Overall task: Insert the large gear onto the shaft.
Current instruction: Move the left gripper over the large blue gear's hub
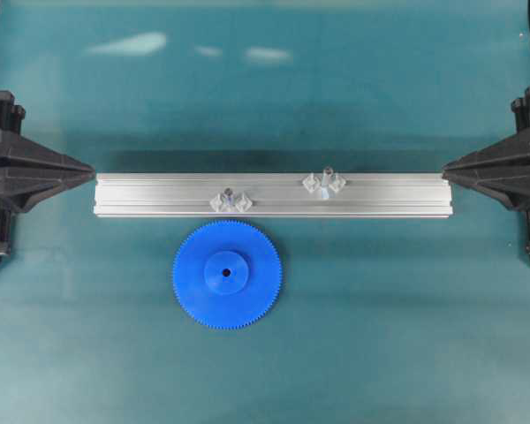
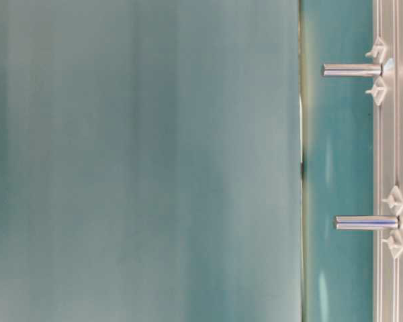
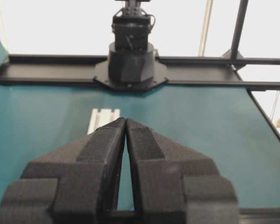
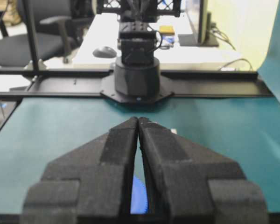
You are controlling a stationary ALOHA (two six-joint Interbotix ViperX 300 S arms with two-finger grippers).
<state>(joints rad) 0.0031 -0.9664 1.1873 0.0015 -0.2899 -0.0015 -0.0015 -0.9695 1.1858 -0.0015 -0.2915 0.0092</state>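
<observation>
My left gripper [image 3: 125,122] has its black jaws pressed together with nothing between them, and my right gripper [image 4: 138,121] is closed and empty in the same way; both hang above the teal surface [image 1: 406,336], at its left and right edges. Nearest the front edge of the surface, left of centre, the big flat bright-blue plastic gear [image 1: 227,275] lies flat, hub and small centre hole facing up. Just beyond it, close to its toothed rim though I cannot tell if they touch, a long silvery aluminium rail [image 1: 159,196] runs from left to right. Two thin upright pins stand on the rail, each between clear diamond-shaped tabs: one silvery pin [image 1: 230,198] directly behind the gear, and the other further right, well apart from the gear.
</observation>
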